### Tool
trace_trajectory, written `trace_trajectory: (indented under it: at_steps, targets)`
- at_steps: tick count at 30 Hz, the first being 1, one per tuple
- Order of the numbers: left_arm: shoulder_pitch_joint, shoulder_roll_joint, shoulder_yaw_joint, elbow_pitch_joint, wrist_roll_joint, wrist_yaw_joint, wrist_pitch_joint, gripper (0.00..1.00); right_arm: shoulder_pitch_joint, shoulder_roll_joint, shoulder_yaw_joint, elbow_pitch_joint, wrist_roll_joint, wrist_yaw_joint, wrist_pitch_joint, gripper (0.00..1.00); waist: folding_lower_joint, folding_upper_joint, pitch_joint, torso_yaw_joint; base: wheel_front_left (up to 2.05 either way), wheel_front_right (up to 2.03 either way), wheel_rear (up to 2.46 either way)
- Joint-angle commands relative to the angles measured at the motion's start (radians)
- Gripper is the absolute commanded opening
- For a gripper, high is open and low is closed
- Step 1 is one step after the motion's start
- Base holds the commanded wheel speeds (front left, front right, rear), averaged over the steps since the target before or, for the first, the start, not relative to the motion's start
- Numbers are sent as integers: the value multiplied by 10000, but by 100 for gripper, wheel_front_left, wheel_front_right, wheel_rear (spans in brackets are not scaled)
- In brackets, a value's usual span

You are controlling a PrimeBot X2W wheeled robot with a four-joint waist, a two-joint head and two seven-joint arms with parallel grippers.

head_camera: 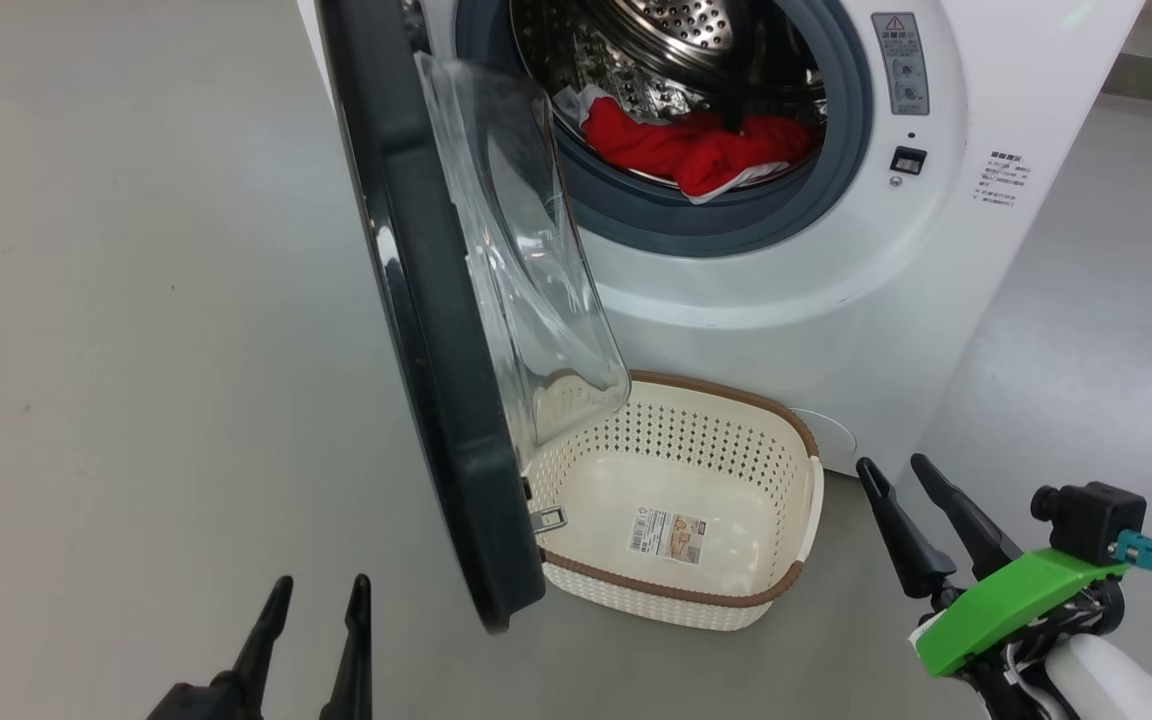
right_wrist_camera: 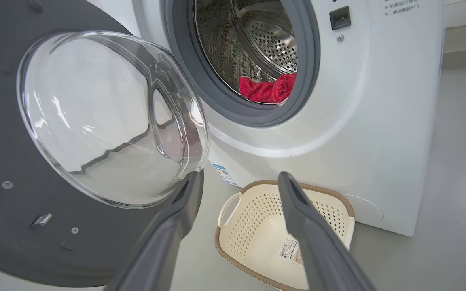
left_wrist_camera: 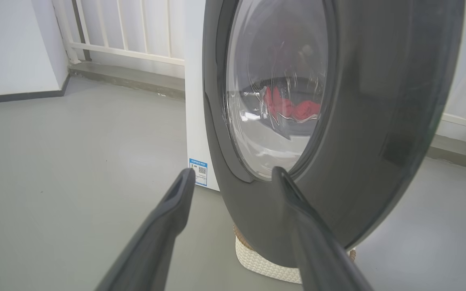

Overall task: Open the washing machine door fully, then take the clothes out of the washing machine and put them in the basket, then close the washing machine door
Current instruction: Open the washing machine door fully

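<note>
Head view down on the washing machine, with the washing machine door swung out to the left, glass bowl turned toward the drum opening. Red clothes heaped at the lower front of the drum, against the grey gasket. On the floor just before the machine, the basket, sticker showing on its bottom, left end hidden behind the door's lower rim. Left pincer at lower left and right pincer at lower right beside the basket, both spread wide, gripping nothing.
</note>
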Motion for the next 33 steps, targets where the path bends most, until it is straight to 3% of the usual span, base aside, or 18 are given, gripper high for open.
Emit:
trace_trajectory:
  at_steps: [1,7,14,33]
  targets:
    - [-299,70,383,-194,139,-60,-122,100,204,51,-152,-310,-387,77,-119,100,0,0,-13,2,0,0,0]
    - [-277,70,390,-190,175,-88,-122,100,795,621,-1242,-847,-2046,77,-119,100,0,0,-67,26,0,0,0]
    - [-242,70,427,-186,191,-116,-122,100,1397,1197,-2233,-1395,-3192,77,-119,100,0,0,-125,29,0,0,0]
    - [-241,70,416,-175,161,-94,-122,100,2150,1681,-3009,-1427,-4634,77,-120,100,0,0,-139,-14,0,0,0]
